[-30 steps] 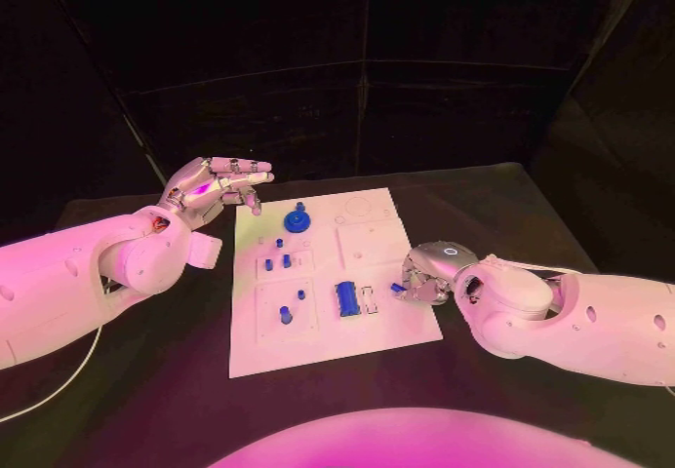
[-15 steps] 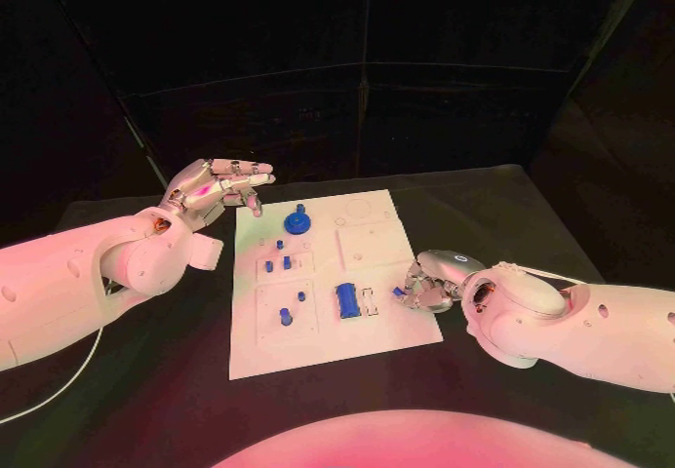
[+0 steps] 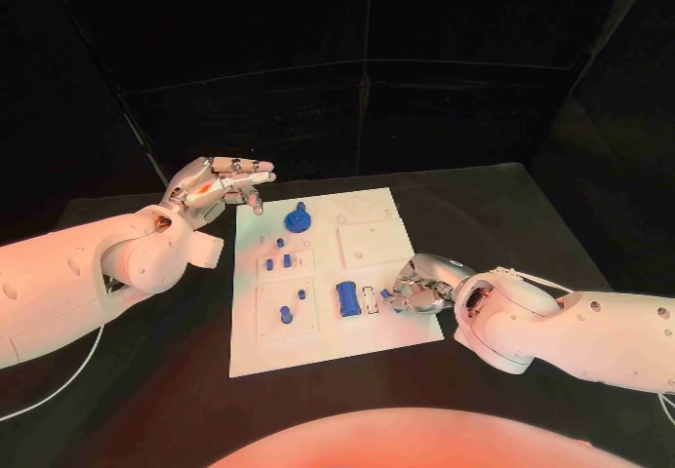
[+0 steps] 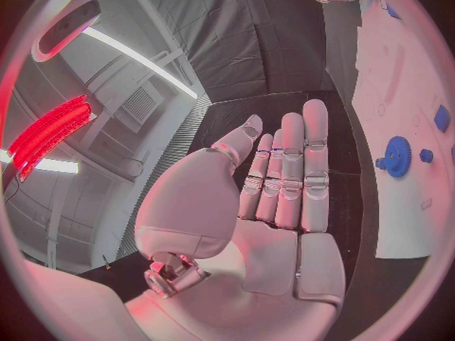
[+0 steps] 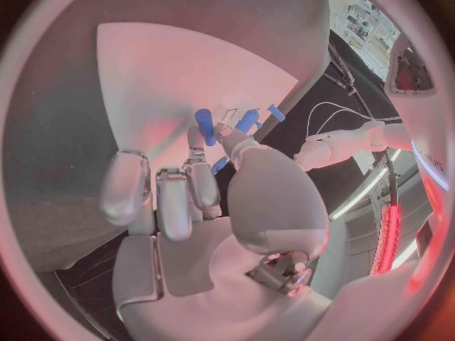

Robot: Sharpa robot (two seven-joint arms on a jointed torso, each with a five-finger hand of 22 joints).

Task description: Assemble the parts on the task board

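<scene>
Now | right robot hand pinches small blue part, axis unclear | left robot hand spread, holding nothing

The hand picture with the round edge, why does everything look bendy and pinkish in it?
Left wrist view: a fisheye lens bends the task board edge around the left hand. Head view: coloured light tints the arms and board pink-orange; edges run straight there.

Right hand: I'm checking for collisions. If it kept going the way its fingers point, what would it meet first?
Probably the surface of the task board, below the right hand; depth is unclear.
</scene>
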